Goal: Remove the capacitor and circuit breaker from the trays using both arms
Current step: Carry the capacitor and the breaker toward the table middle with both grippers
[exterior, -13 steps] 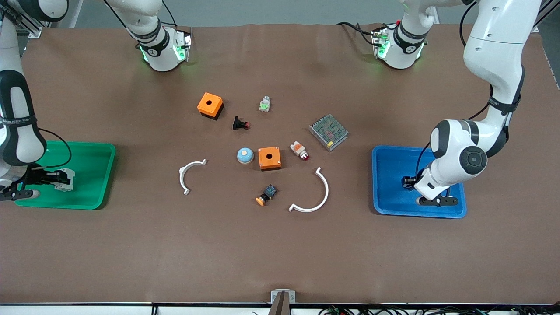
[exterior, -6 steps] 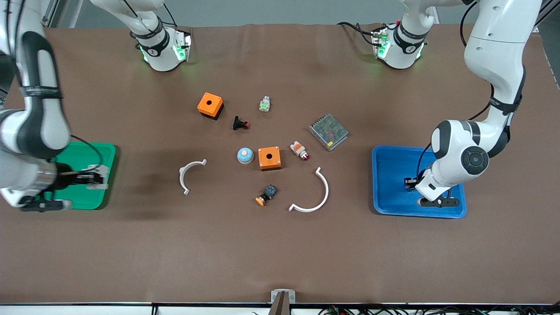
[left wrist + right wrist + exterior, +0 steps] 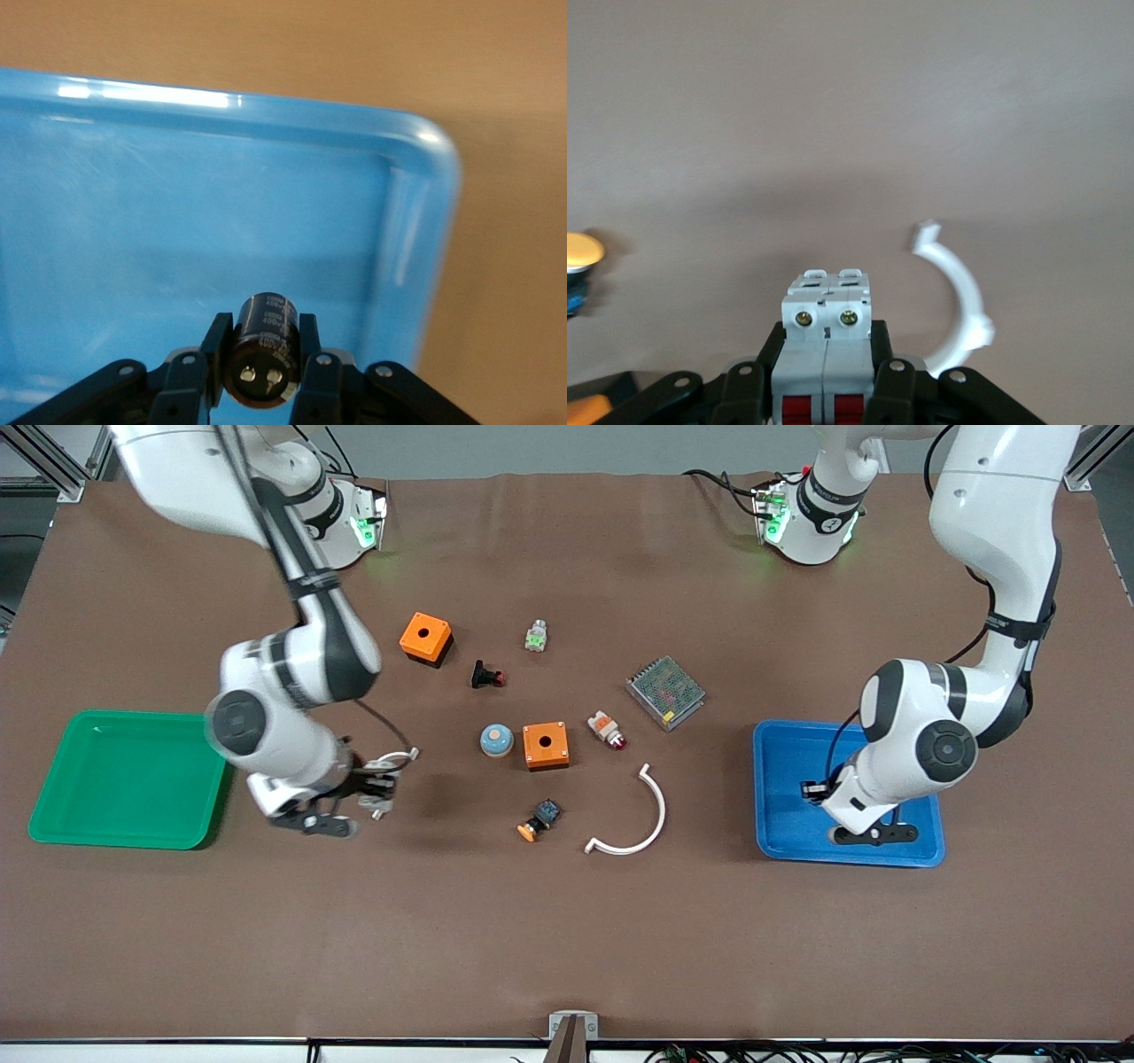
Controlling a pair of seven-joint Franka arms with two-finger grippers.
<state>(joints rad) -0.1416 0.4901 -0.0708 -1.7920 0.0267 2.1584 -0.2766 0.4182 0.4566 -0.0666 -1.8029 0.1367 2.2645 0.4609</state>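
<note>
My left gripper (image 3: 811, 790) hangs low over the blue tray (image 3: 771, 731) and is shut on the capacitor (image 3: 263, 350), a small black cylinder with two light terminals on its end. In the left wrist view the fingers (image 3: 215, 350) clamp its sides above the tray floor (image 3: 177, 221). My right gripper (image 3: 372, 788) is over the table between the green tray (image 3: 133, 717) and the middle parts, above the small white arc clip (image 3: 957, 301). It is shut on the breaker (image 3: 827, 341), a white-grey block with red levers. The green tray holds nothing.
In the middle lie two orange boxes (image 3: 425, 638) (image 3: 545, 745), a blue dome (image 3: 496, 740), a black button with a red tip (image 3: 486, 676), an orange-capped button (image 3: 539, 820), a white-and-orange part (image 3: 606, 729), a mesh-topped box (image 3: 665, 692), a green-faced part (image 3: 535, 638) and a large white arc (image 3: 642, 819).
My right arm has swung away from the green tray toward the table's middle, still holding the breaker. My left gripper has shifted slightly over the blue tray with the capacitor.
</note>
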